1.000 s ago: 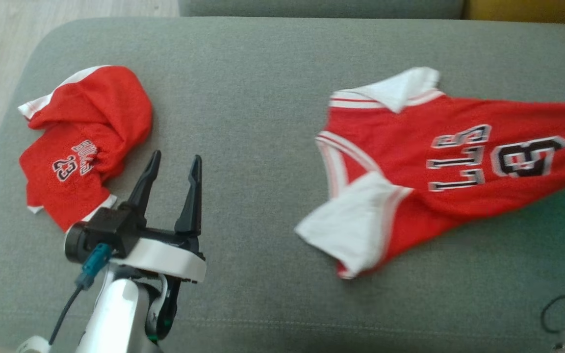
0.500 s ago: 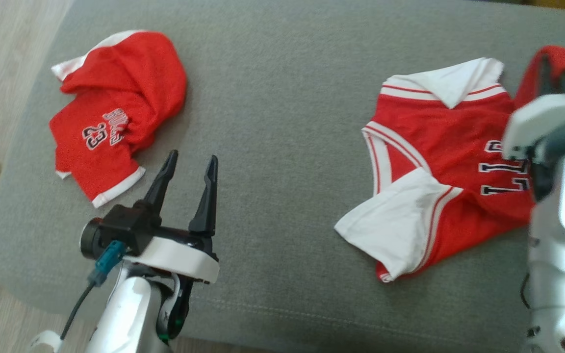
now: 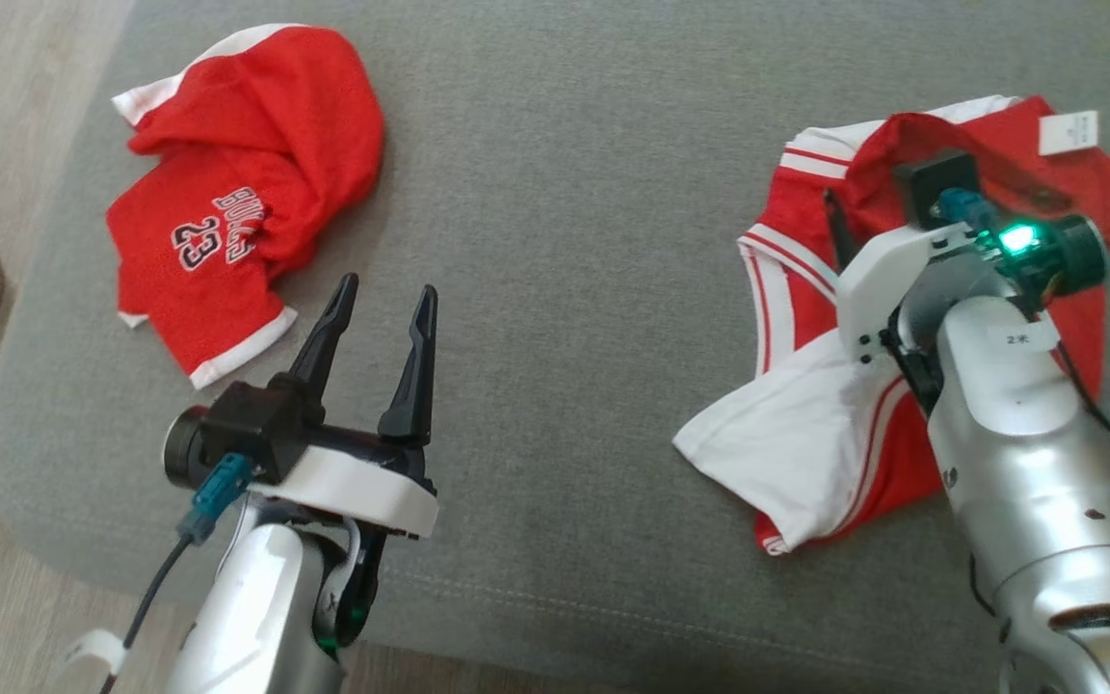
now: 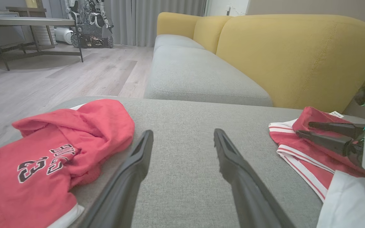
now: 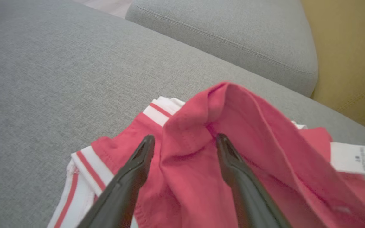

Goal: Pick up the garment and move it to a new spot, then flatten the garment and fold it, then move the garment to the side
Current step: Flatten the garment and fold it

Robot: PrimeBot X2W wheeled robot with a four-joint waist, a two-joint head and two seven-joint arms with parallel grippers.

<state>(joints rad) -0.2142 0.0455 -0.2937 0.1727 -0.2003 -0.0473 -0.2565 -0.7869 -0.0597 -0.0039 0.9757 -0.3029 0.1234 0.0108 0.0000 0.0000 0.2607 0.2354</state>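
I am holding my right gripper (image 5: 185,138) low over the red and white jersey (image 3: 806,289). Its two fingers are standing wide apart. A bump of the red cloth is poking up between them, but the fingers are not pinching it. The jersey is lying on the right side of the gray cushion (image 3: 565,193), folded over on itself. A white sleeve is sticking out toward me, and a little white tag (image 3: 1068,132) is showing at the far edge.

My left gripper (image 3: 389,285) is hanging over the bare cushion. Its fingers are wide apart too, and it is holding nothing. Just beside it, on the left side of the cushion, a second red garment (image 3: 227,193) with the number 23 is lying in a bunch, well apart from the jersey.
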